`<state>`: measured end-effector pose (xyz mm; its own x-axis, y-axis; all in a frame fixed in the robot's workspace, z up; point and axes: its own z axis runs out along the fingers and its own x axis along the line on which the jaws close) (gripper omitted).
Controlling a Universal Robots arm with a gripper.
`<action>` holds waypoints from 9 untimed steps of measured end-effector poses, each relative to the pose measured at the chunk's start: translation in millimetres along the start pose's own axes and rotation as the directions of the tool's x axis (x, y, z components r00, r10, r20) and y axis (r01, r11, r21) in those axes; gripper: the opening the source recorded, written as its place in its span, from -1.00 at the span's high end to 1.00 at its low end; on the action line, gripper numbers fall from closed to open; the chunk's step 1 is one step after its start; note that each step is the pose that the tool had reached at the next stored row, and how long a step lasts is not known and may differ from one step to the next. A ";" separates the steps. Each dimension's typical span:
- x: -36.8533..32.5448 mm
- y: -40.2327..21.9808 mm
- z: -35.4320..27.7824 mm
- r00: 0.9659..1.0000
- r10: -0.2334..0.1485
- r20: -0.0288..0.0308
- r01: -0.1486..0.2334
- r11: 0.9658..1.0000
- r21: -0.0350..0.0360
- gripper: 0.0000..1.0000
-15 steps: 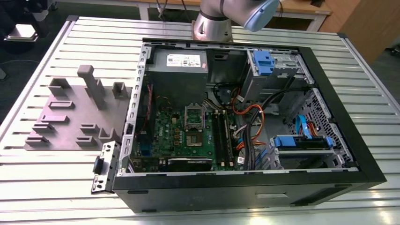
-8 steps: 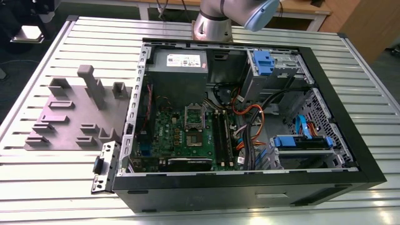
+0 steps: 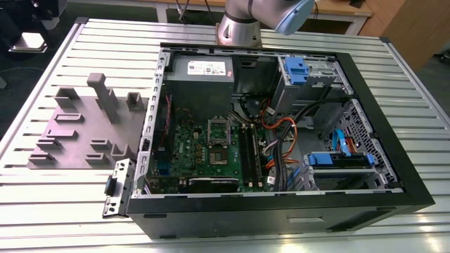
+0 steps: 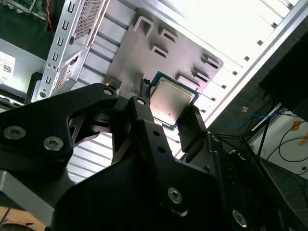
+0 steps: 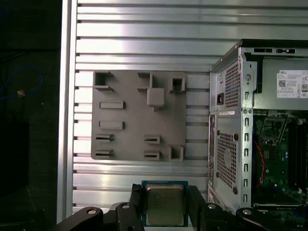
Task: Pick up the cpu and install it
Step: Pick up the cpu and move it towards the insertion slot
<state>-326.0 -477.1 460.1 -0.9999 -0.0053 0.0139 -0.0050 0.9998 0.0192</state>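
One cpu, silver top up w/ a blue-green rim, is pinched btwn the two black fingers of the claw, as seen in both wrist views. The claw is closed only as far as the chip's width. Each finger presses one opposite edge, and it touches nothing else. The chip is held up off the desk, which is ribbed aluminium slats. It is high above one edge of the grey fixture plate, a flat slab w/ raised blocks & slots. In the second wrist view the chip overlaps that plate's edge.

Just beside the plate is the open PC case, lying on its side on the desk. Inside it is the green motherboard w/ a silver socket frame, dark in the centre, approx mid-board. The case also holds a grey power supply, blue drive brackets, and orange & black cables. In the exterior view the arm rises from the desk's far side, behind the case.
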 end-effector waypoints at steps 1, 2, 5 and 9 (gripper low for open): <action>-0.2 -0.1 0.1 1.000 0.000 0.000 0.000 1.000 0.000 0.06; -0.8 -0.3 0.1 1.000 0.000 0.000 0.000 1.000 0.000 0.06; -3.9 -0.3 0.2 1.000 0.000 0.000 0.000 1.000 0.000 0.06; -4.6 -0.3 0.2 1.000 0.000 -0.001 0.000 1.000 0.000 0.06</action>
<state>-321.3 -477.4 459.8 -0.9999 -0.0055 0.0145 -0.0052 0.9998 0.0192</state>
